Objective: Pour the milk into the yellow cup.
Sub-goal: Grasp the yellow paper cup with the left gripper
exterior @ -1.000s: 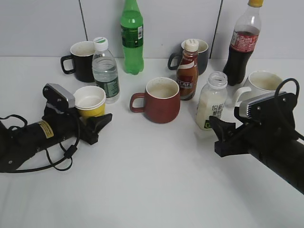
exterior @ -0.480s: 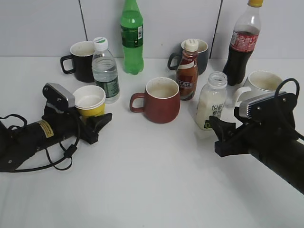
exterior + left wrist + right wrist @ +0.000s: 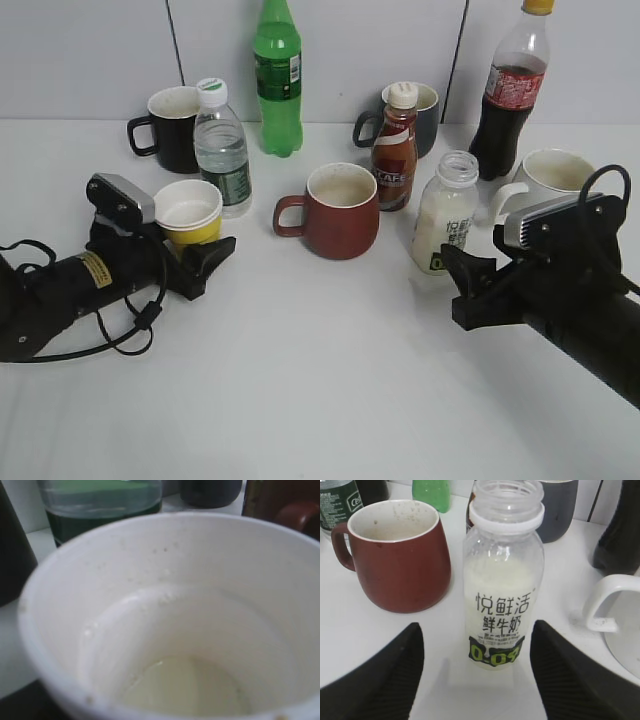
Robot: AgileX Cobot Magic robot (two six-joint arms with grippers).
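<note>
The milk [image 3: 445, 215] stands open-mouthed on the table, right of the red-brown mug; in the right wrist view the milk [image 3: 502, 595] is upright and mostly full. My right gripper [image 3: 462, 272] is open, its two black fingers [image 3: 477, 627] on either side of the bottle's base, not touching it. The yellow cup [image 3: 192, 232] sits upright between the fingers of my left gripper [image 3: 213, 252], which is open. The left wrist view looks into the cup's white inside [image 3: 175, 630], with a thin pale film at the bottom; the jaws are hidden there.
A red-brown mug [image 3: 340, 212] stands at the middle, a brown coffee bottle [image 3: 395, 150] and dark mug [image 3: 425, 115] behind it. A water bottle [image 3: 222, 150], black mug [image 3: 172, 128] and green bottle [image 3: 278, 80] are back left. A cola bottle [image 3: 510, 95] and white mug [image 3: 552, 178] are back right.
My left arm has stayed almost still at the yellow cup. The right gripper and the milk have not moved.
</note>
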